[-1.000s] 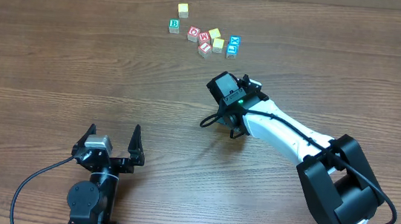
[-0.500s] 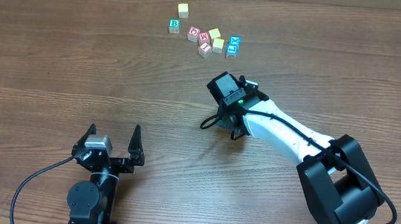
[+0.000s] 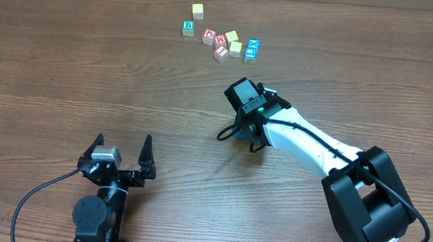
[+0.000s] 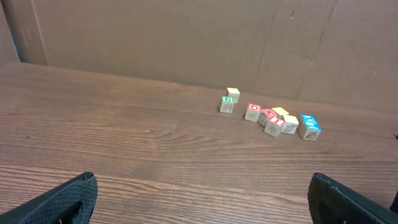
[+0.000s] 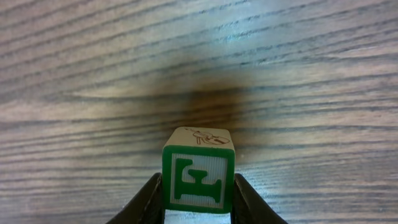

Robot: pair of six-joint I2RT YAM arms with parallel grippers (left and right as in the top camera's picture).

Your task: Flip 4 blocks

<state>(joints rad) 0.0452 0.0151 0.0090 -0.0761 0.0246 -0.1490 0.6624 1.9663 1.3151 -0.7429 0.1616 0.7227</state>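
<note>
A green-framed block (image 5: pixel 199 171) with the letter F facing the camera sits between the fingers of my right gripper (image 5: pixel 198 182). The gripper is shut on it just above the wood, and a whitish face with a faint drawing points away. In the overhead view the right gripper (image 3: pixel 241 134) points down at mid-table and hides that block. Several other blocks (image 3: pixel 223 39) lie clustered at the far side, among them a green B block (image 3: pixel 188 28) and a blue X block (image 3: pixel 252 44). My left gripper (image 3: pixel 123 148) stands open near the front edge, with nothing between its fingers (image 4: pixel 62 200).
A brown cardboard wall (image 4: pixel 186 43) rises behind the far table edge. The block cluster (image 4: pixel 268 116) shows far ahead in the left wrist view. A black cable (image 3: pixel 31 198) loops beside the left arm's base.
The right wrist has shifted very slightly over the same spot. The left arm and the far blocks have not moved.
</note>
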